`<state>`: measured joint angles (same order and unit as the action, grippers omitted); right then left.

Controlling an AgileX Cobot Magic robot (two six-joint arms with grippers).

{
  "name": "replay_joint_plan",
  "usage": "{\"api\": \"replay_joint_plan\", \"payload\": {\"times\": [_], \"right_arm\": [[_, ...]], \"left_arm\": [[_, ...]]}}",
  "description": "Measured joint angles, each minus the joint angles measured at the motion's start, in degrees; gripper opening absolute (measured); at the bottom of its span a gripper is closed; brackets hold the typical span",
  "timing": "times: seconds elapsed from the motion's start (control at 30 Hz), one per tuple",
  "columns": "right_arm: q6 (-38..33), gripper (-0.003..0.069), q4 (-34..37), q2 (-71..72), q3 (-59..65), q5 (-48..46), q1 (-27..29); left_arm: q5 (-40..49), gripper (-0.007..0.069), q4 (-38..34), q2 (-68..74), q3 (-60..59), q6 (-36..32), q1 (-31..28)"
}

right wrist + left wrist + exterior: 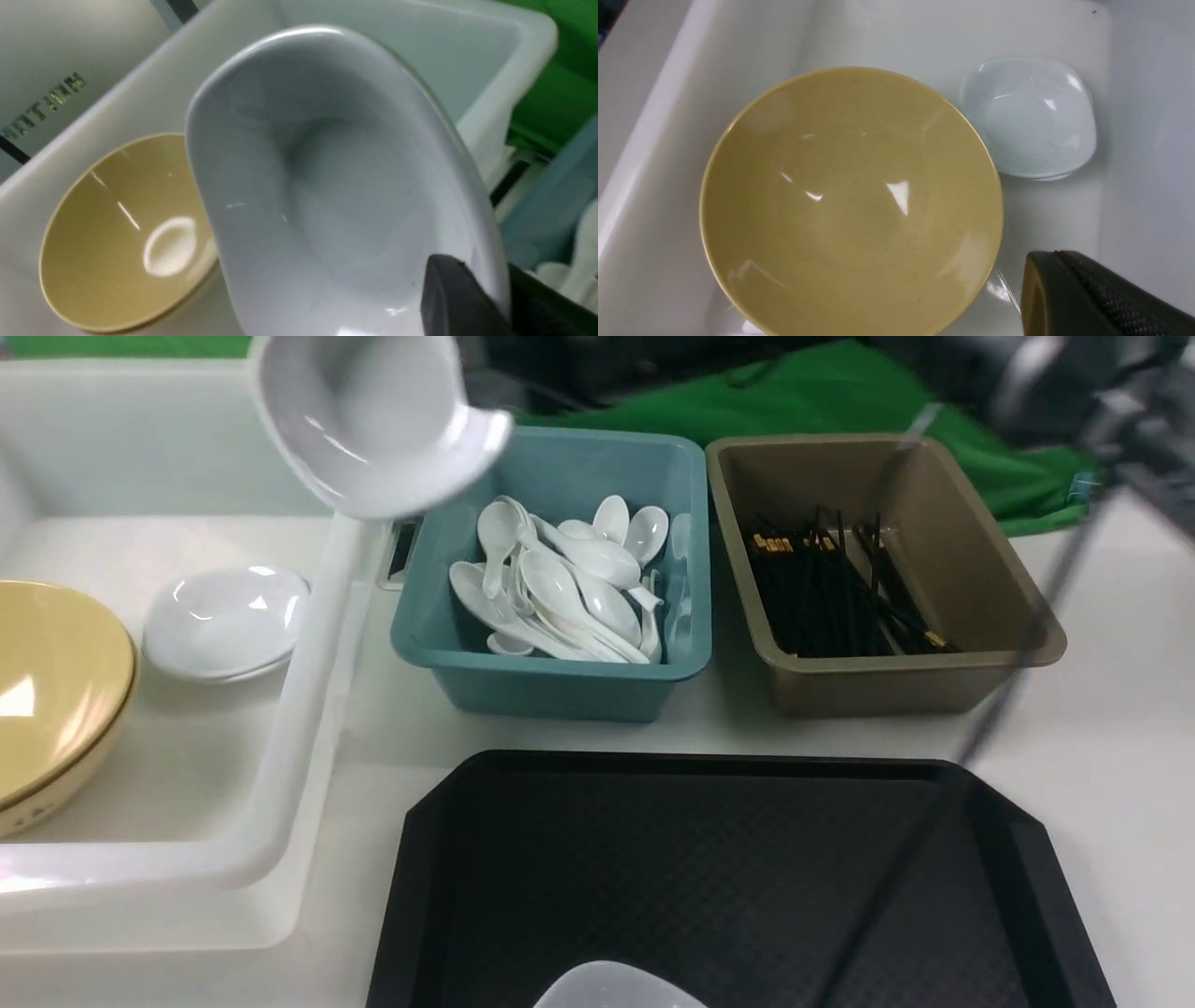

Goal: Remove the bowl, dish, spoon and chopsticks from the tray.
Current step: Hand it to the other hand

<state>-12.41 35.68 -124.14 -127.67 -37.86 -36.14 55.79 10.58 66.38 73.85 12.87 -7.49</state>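
My right gripper [486, 280] is shut on the rim of a white dish [327, 186], one finger inside and one outside. In the front view that dish [373, 420] hangs tilted above the white tub's right wall; the gripper itself is partly hidden there. The mustard-yellow bowl [56, 691] sits in the white tub [308, 691]. My left gripper [1057, 256] is shut and empty above the tub, beside the bowl [850, 200]. The black tray [700, 859] lies at the front. White spoons [560, 588] fill the teal tub. Black chopsticks [831, 597] lie in the brown tub.
Another white dish [224, 621] rests in the white tub next to the bowl. The teal tub [551, 681] and brown tub [980, 663] stand behind the tray. A pale rounded shape [616, 989] shows at the tray's near edge; I cannot tell what it is.
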Motion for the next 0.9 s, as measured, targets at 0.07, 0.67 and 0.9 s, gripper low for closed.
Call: {"api": "replay_joint_plan", "payload": {"times": [0.07, 0.67, 0.9], "right_arm": [[0.68, 0.0026, 0.50, -5.02, -6.13, 0.59, -1.21], [1.37, 0.0025, 0.96, -23.53, -21.30, 8.41, -6.87], [1.31, 0.0025, 0.56, -21.14, -21.36, 2.15, -6.10]], "left_arm": [[-0.05, -0.0006, 0.25, 0.00, 0.00, 0.75, 0.00], [-0.05, -0.0006, 0.67, 0.00, 0.00, 1.53, 0.00], [-0.12, -0.0006, -2.24, 1.08, 0.11, -1.26, -0.08]]}}
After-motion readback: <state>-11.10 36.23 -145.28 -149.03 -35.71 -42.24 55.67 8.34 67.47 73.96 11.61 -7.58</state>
